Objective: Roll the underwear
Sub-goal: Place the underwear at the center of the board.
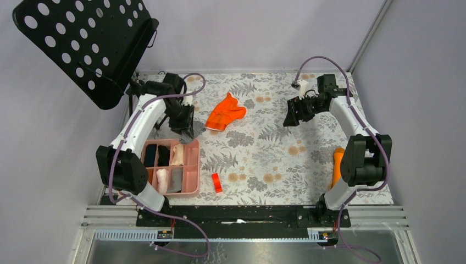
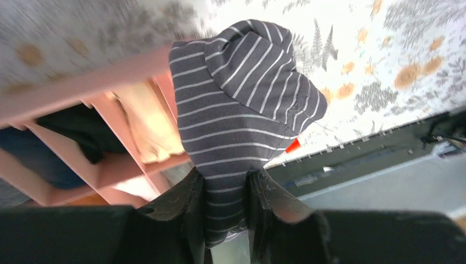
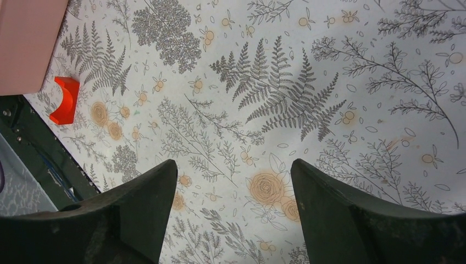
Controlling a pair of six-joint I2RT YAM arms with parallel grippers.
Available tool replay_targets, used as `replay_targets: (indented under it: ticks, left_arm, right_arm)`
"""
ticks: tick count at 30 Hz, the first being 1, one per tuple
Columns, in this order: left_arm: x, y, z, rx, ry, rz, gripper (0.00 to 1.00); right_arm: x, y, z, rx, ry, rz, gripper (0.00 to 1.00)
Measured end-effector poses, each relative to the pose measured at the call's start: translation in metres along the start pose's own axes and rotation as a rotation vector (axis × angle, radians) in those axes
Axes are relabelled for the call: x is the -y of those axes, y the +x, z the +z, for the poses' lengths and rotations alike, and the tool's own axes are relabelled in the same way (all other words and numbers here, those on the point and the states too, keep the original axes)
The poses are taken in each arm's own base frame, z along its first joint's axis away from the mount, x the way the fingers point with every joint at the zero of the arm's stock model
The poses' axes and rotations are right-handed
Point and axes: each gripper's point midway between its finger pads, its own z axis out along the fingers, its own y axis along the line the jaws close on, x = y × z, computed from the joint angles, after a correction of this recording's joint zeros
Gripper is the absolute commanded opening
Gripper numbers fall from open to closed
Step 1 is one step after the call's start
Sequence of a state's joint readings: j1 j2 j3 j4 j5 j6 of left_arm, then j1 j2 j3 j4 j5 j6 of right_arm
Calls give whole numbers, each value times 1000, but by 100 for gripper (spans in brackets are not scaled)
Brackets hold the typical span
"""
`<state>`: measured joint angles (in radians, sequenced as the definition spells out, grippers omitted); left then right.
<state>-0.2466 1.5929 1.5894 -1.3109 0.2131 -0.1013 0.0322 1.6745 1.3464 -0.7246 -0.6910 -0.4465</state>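
Over on the left, the left pincer [image 2: 226, 186] clamps the grey striped underwear [image 2: 242, 104] above the far rim of the pink tray [image 1: 198, 165]. The orange underwear [image 1: 225, 111] lies crumpled on the desk [image 1: 264, 148]. The right pincer [image 3: 233, 181] hovers wide apart, empty.

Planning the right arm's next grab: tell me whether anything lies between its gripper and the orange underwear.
Nothing visible does. Only bare floral cloth lies between the open right gripper and the orange underwear.

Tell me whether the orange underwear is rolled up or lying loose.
Loose, not rolled: the orange underwear lies crumpled and spread on the tablecloth, outside the pink tray.
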Motion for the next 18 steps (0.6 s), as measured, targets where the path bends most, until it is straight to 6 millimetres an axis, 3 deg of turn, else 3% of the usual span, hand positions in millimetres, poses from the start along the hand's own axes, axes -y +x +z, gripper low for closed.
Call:
replay_targets:
  ticks: [5,9,12,18]
  left_arm:
    - [-14,55,31,-212,48,-182,0]
    - [-17,89,41,-317,52,-271,0]
    - [-12,92,42,-319,69,-296,0]
    - [-19,67,62,-256,39,-328,0]
  right_arm:
    - [1,-7,-3,8,6,-19,83]
    - [1,-5,-2,-1,2,-18,84]
    - [3,-2,0,-12,-2,-10,84]
    - [4,0,2,-20,-6,-10,85]
